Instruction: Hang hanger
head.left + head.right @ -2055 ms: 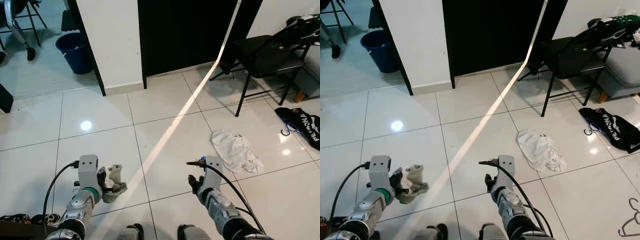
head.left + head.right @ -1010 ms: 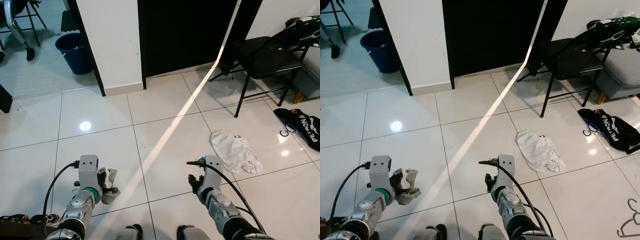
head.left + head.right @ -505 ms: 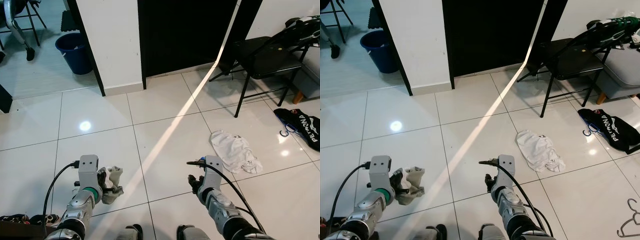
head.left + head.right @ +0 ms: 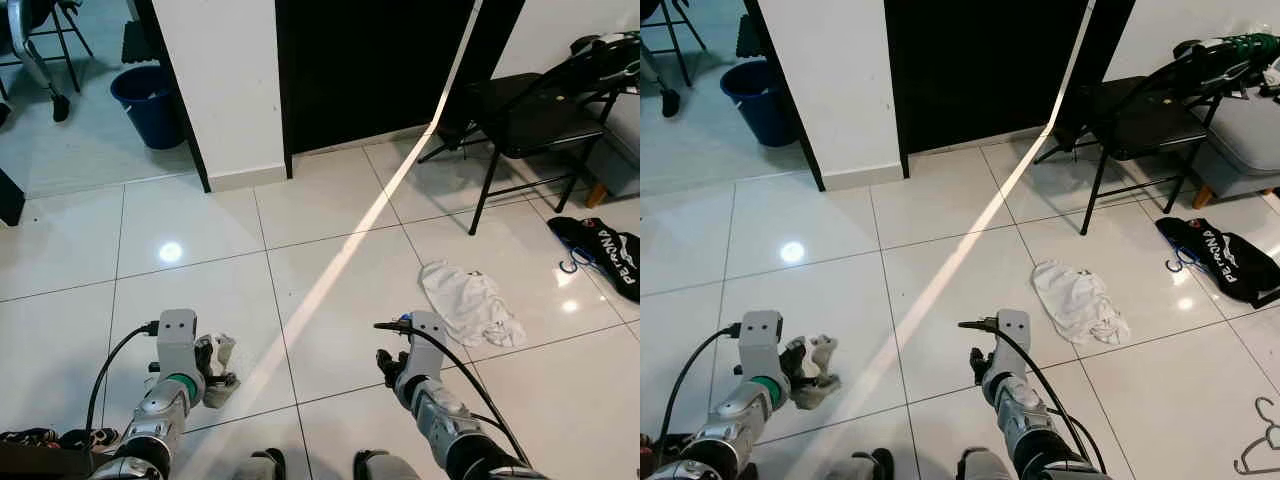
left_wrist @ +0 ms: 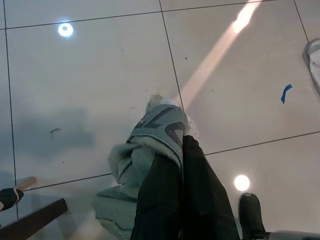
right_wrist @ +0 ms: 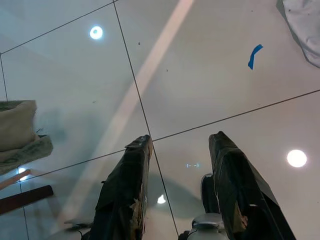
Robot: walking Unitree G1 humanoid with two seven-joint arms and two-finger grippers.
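Observation:
A thin wire hanger [image 4: 1257, 440] lies on the white tiles at the far lower right, well away from both arms. My left gripper [image 4: 216, 366] is held well above the floor at the lower left, shut on a bunched grey-green cloth [image 5: 156, 131] that drapes over its fingertips. My right gripper [image 6: 180, 141] hovers well above the tiles at the lower middle, open, with nothing between its fingers [image 6: 126, 176].
A crumpled white garment [image 4: 470, 302] lies on the floor right of my right arm. A black folding chair [image 4: 530, 112] stands at the back right, a black bag [image 4: 1222, 258] beside it. A blue bucket [image 4: 148, 102] stands back left by the white wall [image 4: 215, 80]; dark doorway ahead.
The cloth in my left gripper has bunched up and sways slightly. Both arms stay roughly where they were, and the view has barely shifted.

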